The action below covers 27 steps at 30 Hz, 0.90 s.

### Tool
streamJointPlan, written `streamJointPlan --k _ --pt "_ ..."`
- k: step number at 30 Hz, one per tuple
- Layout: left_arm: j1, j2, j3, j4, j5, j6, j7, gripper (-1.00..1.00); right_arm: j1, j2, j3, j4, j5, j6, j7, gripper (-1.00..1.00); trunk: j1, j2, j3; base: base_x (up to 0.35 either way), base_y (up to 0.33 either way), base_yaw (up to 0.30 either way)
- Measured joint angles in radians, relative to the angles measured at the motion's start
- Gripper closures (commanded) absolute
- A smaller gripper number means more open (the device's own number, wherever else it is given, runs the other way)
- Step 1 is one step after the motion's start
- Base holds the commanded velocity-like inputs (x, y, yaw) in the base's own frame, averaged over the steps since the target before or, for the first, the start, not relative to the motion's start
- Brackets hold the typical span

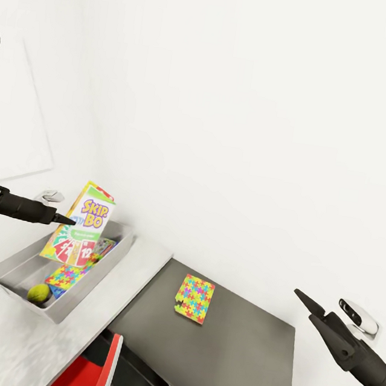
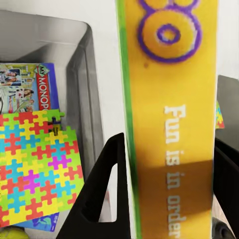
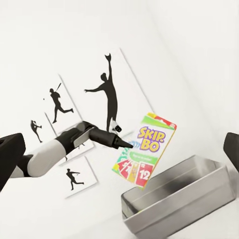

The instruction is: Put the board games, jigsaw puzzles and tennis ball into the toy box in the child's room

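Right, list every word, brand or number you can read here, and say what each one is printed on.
"SKIP-BO": Skip-Bo box, held by the left gripper over the toy box.
"12": a card printed on the same box's lower part.
"Fun is in order": the box's yellow face, left wrist view; the text runs off the picture's edge.
"MONOPO...", cut off: blue board game in the toy box.
The small line under the logo is unreadable.
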Motion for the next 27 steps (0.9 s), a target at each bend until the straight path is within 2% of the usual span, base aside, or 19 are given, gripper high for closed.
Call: streamJointPlan --k 4,10,15,17,20,23,27 --pt "0.000 0.000 0.000 0.000 -0.002 -0.002 0.000 1.00 0.000 0.002 0.001 -0.010 0.002 0.023 -0.002 -1.00 0.000 0.000 -0.007 0.000 0.000 0.000" --pt "0.000 0.001 -0.001 0.000 -0.003 -0.002 0.000 1.00 0.000 0.013 0.005 -0.030 0.003 0.122 -0.014 -1.00 0.000 0.000 -0.016 0.000 0.000 0.000" --pt "0.000 0.000 -0.001 0.000 -0.003 -0.002 0.000 1.00 -0.002 0.016 0.016 -0.035 0.004 0.194 -0.117 -1.00 0.000 0.000 -0.025 0.000 0.000 0.000" --pt "0.000 0.000 -0.001 0.000 -0.003 -0.002 0.000 1.00 -0.002 0.018 0.034 -0.036 0.003 0.219 -0.151 -1.00 0.000 0.000 -0.028 0.000 0.000 0.000" --pt "0.000 0.000 0.001 0.000 -0.003 -0.002 0.000 1.00 -0.008 0.020 0.088 -0.034 0.004 0.252 -0.220 -1.00 0.000 0.000 -0.033 0.000 0.000 0.000" --pt "0.000 0.000 0.002 0.000 -0.003 -0.001 0.000 1.00 -0.013 0.018 0.108 -0.034 0.003 0.261 -0.292 -1.00 0.000 0.000 -0.038 0.000 0.000 0.000" --pt "0.000 0.000 0.002 0.000 -0.003 -0.001 -0.001 1.00 -0.016 0.018 0.118 -0.034 0.002 0.264 -0.339 -1.00 0.000 0.000 -0.044 0.000 0.000 0.000"
